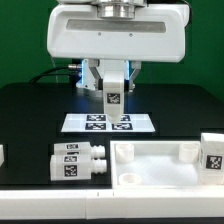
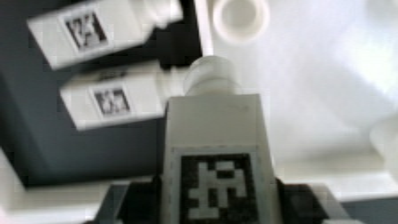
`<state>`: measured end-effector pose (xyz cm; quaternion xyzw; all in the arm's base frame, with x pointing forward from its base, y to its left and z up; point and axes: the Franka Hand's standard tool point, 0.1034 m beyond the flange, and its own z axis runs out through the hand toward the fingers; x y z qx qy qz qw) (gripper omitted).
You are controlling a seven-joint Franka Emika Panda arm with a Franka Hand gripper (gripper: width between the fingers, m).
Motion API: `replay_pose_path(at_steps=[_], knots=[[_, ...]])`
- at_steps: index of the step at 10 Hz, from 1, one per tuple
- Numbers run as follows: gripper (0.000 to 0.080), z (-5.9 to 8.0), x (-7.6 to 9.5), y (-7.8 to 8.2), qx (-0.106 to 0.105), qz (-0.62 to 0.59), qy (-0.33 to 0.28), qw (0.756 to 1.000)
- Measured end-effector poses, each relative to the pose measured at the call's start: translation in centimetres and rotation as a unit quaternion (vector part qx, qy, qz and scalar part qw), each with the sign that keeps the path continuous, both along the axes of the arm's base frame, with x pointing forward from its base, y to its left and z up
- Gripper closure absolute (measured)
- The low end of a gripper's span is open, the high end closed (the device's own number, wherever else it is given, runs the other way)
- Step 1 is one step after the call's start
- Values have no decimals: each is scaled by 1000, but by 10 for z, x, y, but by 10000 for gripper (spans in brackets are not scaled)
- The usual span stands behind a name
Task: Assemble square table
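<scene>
My gripper (image 1: 113,90) is shut on a chunky white leg (image 1: 113,100) with a black-and-white tag and holds it upright in the air above the slab's left edge. In the wrist view the held leg (image 2: 217,140) fills the middle, with the dark fingers (image 2: 139,205) on either side of its tagged end. The white square slab (image 1: 165,172) with its raised rim lies at the front right. Two more tagged legs (image 1: 78,160) lie side by side just off the slab's edge on the exterior view's left. They also show in the wrist view (image 2: 107,95), next to the slab's corner hole (image 2: 240,12).
Another tagged leg (image 1: 212,152) stands at the slab's right end, at the exterior view's right. A small white piece (image 1: 2,155) shows at the exterior view's left edge. The tabletop is black, with a green backdrop behind.
</scene>
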<state>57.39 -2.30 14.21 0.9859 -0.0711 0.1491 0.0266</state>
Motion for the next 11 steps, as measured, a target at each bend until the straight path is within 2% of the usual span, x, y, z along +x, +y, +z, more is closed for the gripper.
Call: replay_pose_path(at_steps=[2, 3, 4, 7, 10, 11], knots=[[515, 11, 36, -6, -35, 13, -91, 995], [515, 16, 44, -9, -52, 20, -133, 990], [515, 13, 41, -11, -62, 22, -151, 986], [515, 9, 40, -11, -62, 23, -149, 987], [515, -2, 54, -5, -44, 21, -118, 992], [515, -5, 58, 6, -36, 24, -115, 992]])
